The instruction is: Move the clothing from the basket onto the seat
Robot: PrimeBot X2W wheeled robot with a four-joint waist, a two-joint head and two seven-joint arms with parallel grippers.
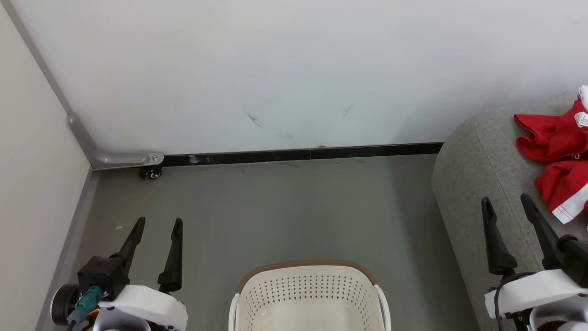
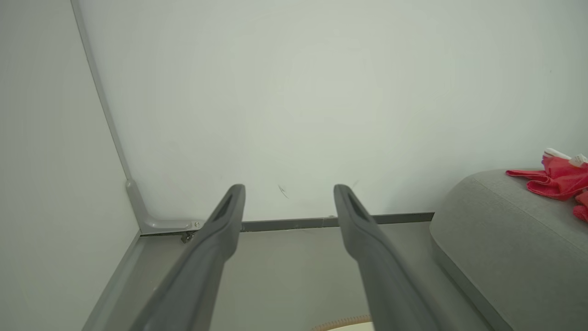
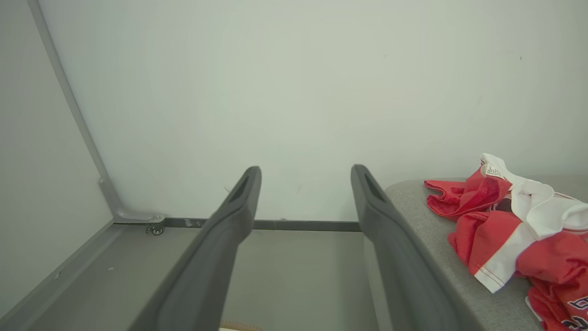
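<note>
Quick rundown from us. In the head view the left pincer (image 1: 159, 221) sits at the near left over the grey floor (image 1: 285, 207), and the right pincer (image 1: 505, 199) sits at the near right. Both are spread wide with nothing between their fingers. The basket (image 1: 308, 264) stands on the floor near us in the middle, between the two pincers and apart from both. This view gives us its brown rim and perforated cream wall.

The clothing (image 1: 549, 135) lies in a red heap on top of the seat (image 1: 477, 161) at the right, toward the far side. The right pincer is just left of it and not touching it.

The two wrist views catch just a sliver of the basket's brown rim at their bottom edge (image 2: 342, 322). The left wrist view has the clothing (image 2: 553, 179) small at its right edge, up on the seat (image 2: 505, 230). The right wrist view gives us much more of the clothing (image 3: 500, 220): white trim, a white collar with a tag, and a bit of black-and-white lettering (image 3: 576, 307) at the lower right, which the head view cuts off.

The head view also shows a small caster (image 1: 151, 173) in the far left corner, where the black baseboard (image 1: 321, 152) runs along the white wall (image 1: 285, 69).
</note>
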